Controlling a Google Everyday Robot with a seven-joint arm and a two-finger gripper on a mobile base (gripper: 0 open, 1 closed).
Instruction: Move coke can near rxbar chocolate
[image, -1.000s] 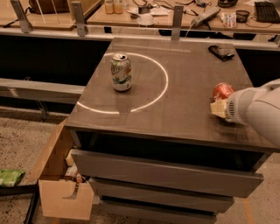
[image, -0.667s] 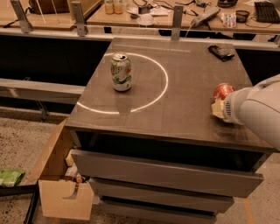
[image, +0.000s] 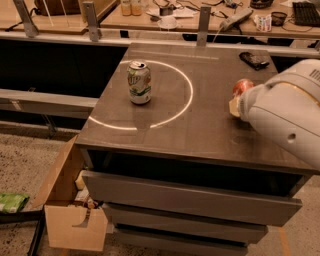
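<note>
Gripper at coke can, state hidden behind arm; risk: weak hold drops can before rxbar.

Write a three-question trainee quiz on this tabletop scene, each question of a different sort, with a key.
1. True or false: the green-and-white can stands upright inside the bright ring on the table.
2. Which lies nearest the table's far right corner? A) the red can B) the dark bar C) the green-and-white can
3. Fill in: the gripper is at the table's right side, right next to the ____ can.
Key: 1 true; 2 B; 3 red.
</note>
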